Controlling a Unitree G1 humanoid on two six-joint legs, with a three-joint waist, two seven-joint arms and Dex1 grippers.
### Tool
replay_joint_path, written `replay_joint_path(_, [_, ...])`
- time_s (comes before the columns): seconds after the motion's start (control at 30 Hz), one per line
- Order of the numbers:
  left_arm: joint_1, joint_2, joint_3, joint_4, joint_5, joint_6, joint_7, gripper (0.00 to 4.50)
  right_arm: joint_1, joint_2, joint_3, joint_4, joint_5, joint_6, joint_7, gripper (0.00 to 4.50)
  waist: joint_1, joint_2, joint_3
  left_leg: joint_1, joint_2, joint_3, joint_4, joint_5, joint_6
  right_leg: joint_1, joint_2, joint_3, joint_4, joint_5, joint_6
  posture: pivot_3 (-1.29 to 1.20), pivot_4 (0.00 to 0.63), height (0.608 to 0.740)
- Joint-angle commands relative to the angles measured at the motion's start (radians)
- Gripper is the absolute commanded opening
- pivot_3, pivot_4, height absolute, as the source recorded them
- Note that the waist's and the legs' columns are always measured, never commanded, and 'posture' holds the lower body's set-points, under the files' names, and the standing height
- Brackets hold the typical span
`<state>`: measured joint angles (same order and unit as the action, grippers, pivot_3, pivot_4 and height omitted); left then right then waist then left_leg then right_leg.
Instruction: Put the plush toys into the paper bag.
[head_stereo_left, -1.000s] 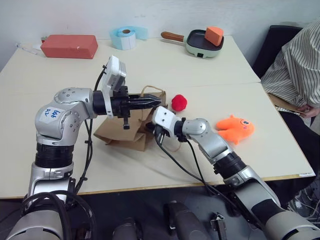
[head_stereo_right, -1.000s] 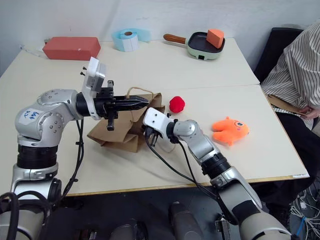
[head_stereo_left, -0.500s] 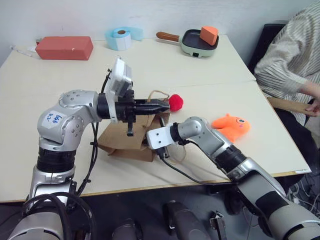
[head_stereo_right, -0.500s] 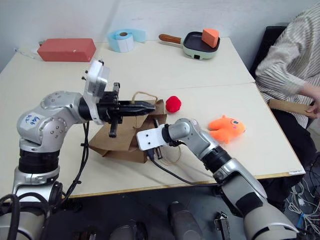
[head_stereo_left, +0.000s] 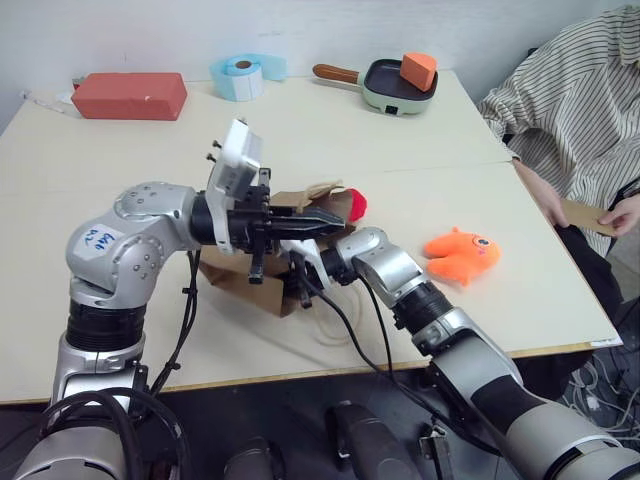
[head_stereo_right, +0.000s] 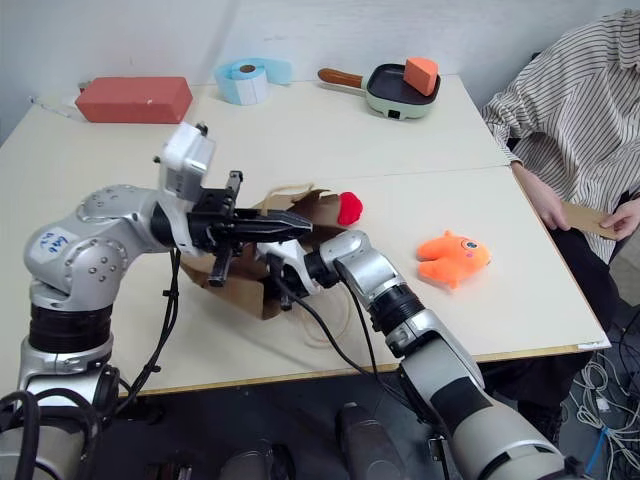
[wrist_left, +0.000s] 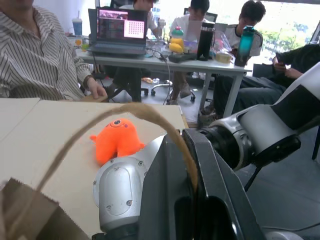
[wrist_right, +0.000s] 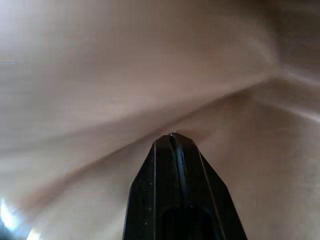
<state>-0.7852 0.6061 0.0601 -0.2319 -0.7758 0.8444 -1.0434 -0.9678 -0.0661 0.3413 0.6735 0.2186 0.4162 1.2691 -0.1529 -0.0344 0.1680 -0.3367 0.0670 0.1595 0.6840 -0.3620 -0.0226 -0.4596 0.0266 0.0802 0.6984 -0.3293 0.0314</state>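
From the head camera: the left gripper (head_stereo_left: 335, 215) holds a cord handle (head_stereo_left: 322, 187) of the paper bag (head_stereo_left: 255, 280) lifted off the table (head_stereo_left: 430, 130), fingers clamped on it; the right gripper (head_stereo_right: 272, 262) is pushed into the bag's mouth, fingers pressed together and holding nothing that can be seen. Both toys lie outside the bag — the red ball (head_stereo_left: 355, 204) just behind its rim, the orange creature (head_stereo_left: 460, 252) well apart toward a seated person (head_stereo_left: 570, 110). The step in hand looks like opening the bag; done well, the handle stays high while the inner arm spreads the crumpled walls, so the mouth stands wide before either toy is fetched.

Left wrist camera: the handle (wrist_left: 100, 130) arches over the closed black fingers (wrist_left: 210, 200); the orange creature (wrist_left: 116, 140) sits beyond on the table.

Right wrist camera: the shut fingertips (wrist_right: 172, 150) nose against brown paper (wrist_right: 125, 75) — inside the bag, by the look of it.
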Motion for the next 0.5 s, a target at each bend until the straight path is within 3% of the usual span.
replay_joint_path(0.03, [-0.044,0.014,0.077,-0.024,-0.091,0.055,0.043,0.00,0.003,0.006,-0.047,0.006,0.026,0.052,-0.008,0.02,0.000,0.000,0.000,0.000,0.000,0.000,0.000,0.000,0.000,0.000,0.000,0.000,0.000,0.000,0.000,0.00,0.150,0.740])
replay_joint_path(0.2, [-0.059,0.026,0.111,-0.021,-0.150,0.103,0.079,0.00,-0.015,0.021,-0.107,0.022,0.048,0.098,-0.031,0.02,-0.005,0.000,0.000,0.000,0.000,0.000,0.000,0.000,0.000,0.000,0.000,0.000,0.000,0.000,0.000,0.00,0.150,0.740])
replay_joint_path(0.33, [-0.028,0.049,0.069,-0.046,-0.124,0.073,0.046,0.00,-0.071,0.037,-0.159,0.060,0.068,0.161,-0.053,0.02,-0.012,0.000,0.000,0.000,0.000,0.000,0.000,0.000,-0.001,0.000,0.000,-0.001,0.000,0.000,0.000,0.00,0.150,0.740])
replay_joint_path(0.5, [-0.025,0.018,0.007,-0.010,-0.045,-0.016,0.045,0.00,-0.101,0.058,-0.045,0.066,-0.072,0.050,-0.111,0.02,-0.016,0.000,0.000,0.000,0.000,-0.001,-0.001,0.001,-0.002,0.000,0.000,-0.001,0.000,0.000,0.000,0.00,0.150,0.740])
